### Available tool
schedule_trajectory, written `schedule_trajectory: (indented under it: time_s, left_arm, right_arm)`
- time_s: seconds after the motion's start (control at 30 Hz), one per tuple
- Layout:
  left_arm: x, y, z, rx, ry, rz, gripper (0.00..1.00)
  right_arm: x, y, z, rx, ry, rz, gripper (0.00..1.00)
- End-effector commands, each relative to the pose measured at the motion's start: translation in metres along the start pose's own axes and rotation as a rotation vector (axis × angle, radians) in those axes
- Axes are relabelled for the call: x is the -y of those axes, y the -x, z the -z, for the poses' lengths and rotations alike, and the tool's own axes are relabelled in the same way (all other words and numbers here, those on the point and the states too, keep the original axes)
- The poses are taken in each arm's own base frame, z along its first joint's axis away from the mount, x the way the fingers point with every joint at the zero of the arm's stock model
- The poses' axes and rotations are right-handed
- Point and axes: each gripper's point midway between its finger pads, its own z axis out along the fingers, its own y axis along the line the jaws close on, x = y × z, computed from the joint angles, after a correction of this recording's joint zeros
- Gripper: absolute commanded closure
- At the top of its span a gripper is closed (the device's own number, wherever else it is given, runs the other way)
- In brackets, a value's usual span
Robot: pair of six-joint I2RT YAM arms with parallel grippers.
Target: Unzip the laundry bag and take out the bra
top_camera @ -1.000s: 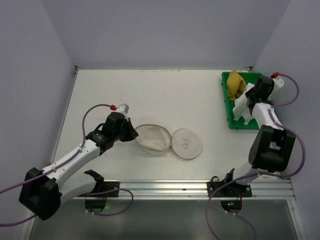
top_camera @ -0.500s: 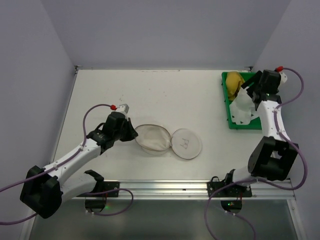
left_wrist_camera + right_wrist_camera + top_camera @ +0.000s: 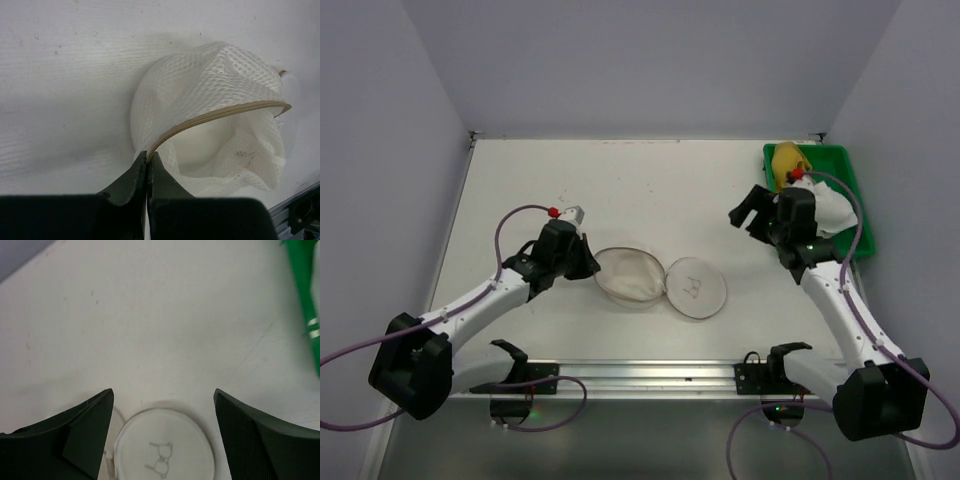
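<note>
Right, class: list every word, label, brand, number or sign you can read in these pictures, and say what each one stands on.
No words, brands or numbers can be read anywhere.
Sign without letters: a small dark bra symbol, drawn in outline on the flat round half of the laundry bag.
Faint marks at the far edge of the table: too small to read.

Light falls bright and even from above, so my arms throw only faint, soft shadows on the table [image 3: 650, 180]. In the left wrist view the mesh of the laundry bag [image 3: 215, 85] is sharp, grey shadow pooling inside it, while my left fingers [image 3: 127, 185] sit dark and soft-edged. My right fingers [image 3: 75, 435] blur too, and the green tray [image 3: 307, 280] smears at the frame's edge.
</note>
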Motion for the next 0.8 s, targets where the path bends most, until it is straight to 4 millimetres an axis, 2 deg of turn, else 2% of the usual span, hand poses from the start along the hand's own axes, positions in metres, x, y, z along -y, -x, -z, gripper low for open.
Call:
schedule_trajectory:
  time_s: [0.0, 0.03, 0.07, 0.13, 0.17, 0.23, 0.27, 0.4, 0.47, 0.53, 0.57, 0.6, 0.63, 0.7, 0.77]
  left_arm:
    - [0.022, 0.028, -0.004, 0.060, -0.069, 0.000, 1.00]
    - [0.021, 0.027, -0.009, 0.056, -0.065, 0.004, 1.00]
    - [0.020, 0.028, -0.011, 0.057, -0.060, 0.014, 1.00]
    - [0.019, 0.027, -0.017, 0.056, -0.059, 0.024, 1.00]
    - [0.018, 0.027, -0.019, 0.054, -0.057, 0.033, 1.00]
    - [0.018, 0.026, -0.023, 0.050, -0.054, 0.047, 1.00]
    - [0.017, 0.025, -0.024, 0.050, -0.049, 0.052, 1.00]
    - [0.005, 0.020, -0.023, 0.045, -0.009, 0.075, 1.00]
    - [-0.001, 0.017, -0.019, 0.048, 0.005, 0.084, 1.00]
    - [-0.006, 0.010, -0.014, 0.044, 0.013, 0.090, 1.00]
    - [-0.008, 0.008, -0.012, 0.044, 0.017, 0.097, 1.00]
    - [-0.011, 0.003, -0.007, 0.042, 0.020, 0.098, 1.00]
    - [-0.013, -0.001, -0.005, 0.040, 0.024, 0.100, 1.00]
    - [-0.020, -0.013, -0.002, 0.017, 0.035, 0.104, 1.00]
    - [-0.020, -0.018, 0.004, 0.012, 0.021, 0.111, 0.99]
  right_arm:
    - [-0.028, -0.066, 0.004, -0.186, 0.128, 0.019, 0.18]
    - [-0.035, -0.084, 0.004, -0.234, 0.157, 0.032, 0.18]
    - [-0.047, -0.118, 0.011, -0.322, 0.210, 0.070, 0.18]
    - [-0.064, -0.152, 0.020, -0.426, 0.311, 0.112, 0.18]
    - [-0.066, -0.180, 0.024, -0.522, 0.325, 0.142, 0.19]
    - [-0.071, -0.206, 0.034, -0.638, 0.366, 0.150, 0.19]
    - [-0.066, -0.221, 0.036, -0.695, 0.357, 0.145, 0.19]
    - [-0.064, -0.241, 0.029, -0.763, 0.368, 0.112, 0.18]
    - [-0.074, -0.238, 0.017, -0.750, 0.384, 0.117, 0.17]
    - [-0.070, -0.251, 0.002, -0.820, 0.344, 0.119, 0.17]
    - [-0.080, -0.243, -0.007, -0.804, 0.358, 0.121, 0.17]
    - [-0.076, -0.249, -0.018, -0.826, 0.326, 0.120, 0.17]
    - [-0.083, -0.238, -0.031, -0.788, 0.324, 0.131, 0.17]
    - [-0.079, -0.235, -0.048, -0.777, 0.274, 0.138, 0.17]
    - [-0.085, -0.212, -0.066, -0.714, 0.264, 0.143, 0.18]
